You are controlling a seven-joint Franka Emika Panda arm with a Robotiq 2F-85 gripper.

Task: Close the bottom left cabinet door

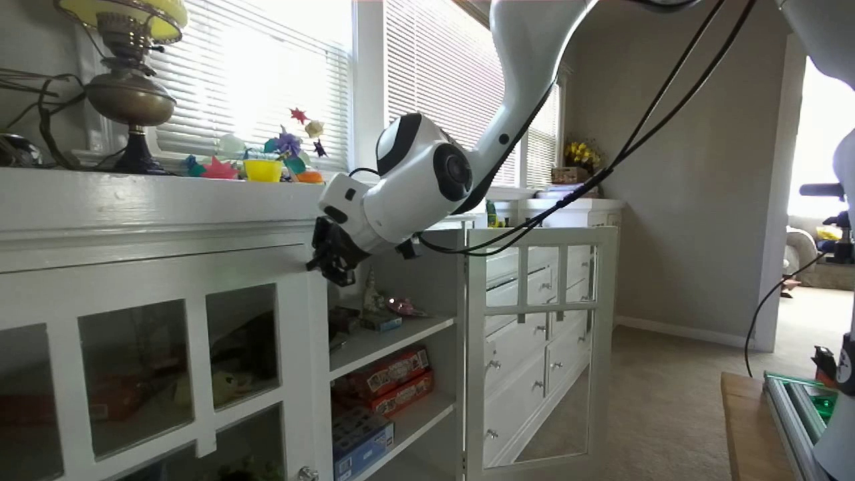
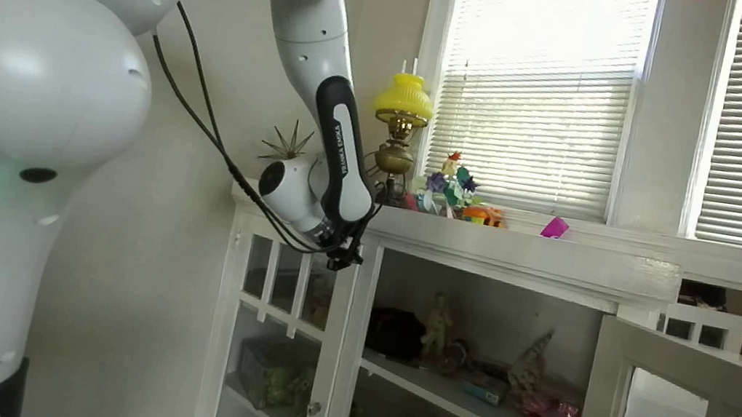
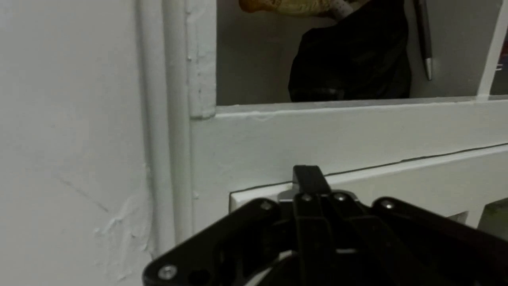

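Observation:
The bottom left cabinet door [image 1: 198, 354] is white with glass panes and thin bars. In both exterior views it lies about flush in the cabinet front; the door also shows at left in an exterior view [image 2: 331, 350]. In the wrist view, a thin dark seam runs between the door edge [image 3: 408, 174] and the cabinet frame. My black gripper [image 1: 320, 262] is at the door's top right corner, also seen in an exterior view [image 2: 352, 259]. Its fingers are together with nothing between them. In the wrist view the fingertips [image 3: 311, 179] overlap the seam; contact is unclear.
A narrower paned door [image 1: 474, 374] stands open to the right, also in an exterior view [image 2: 605, 405]. Shelves [image 1: 394, 342] behind it hold red and blue boxes. The cabinet top [image 1: 167, 197] overhangs above my gripper and bears a lamp [image 1: 130, 97] and colourful ornaments.

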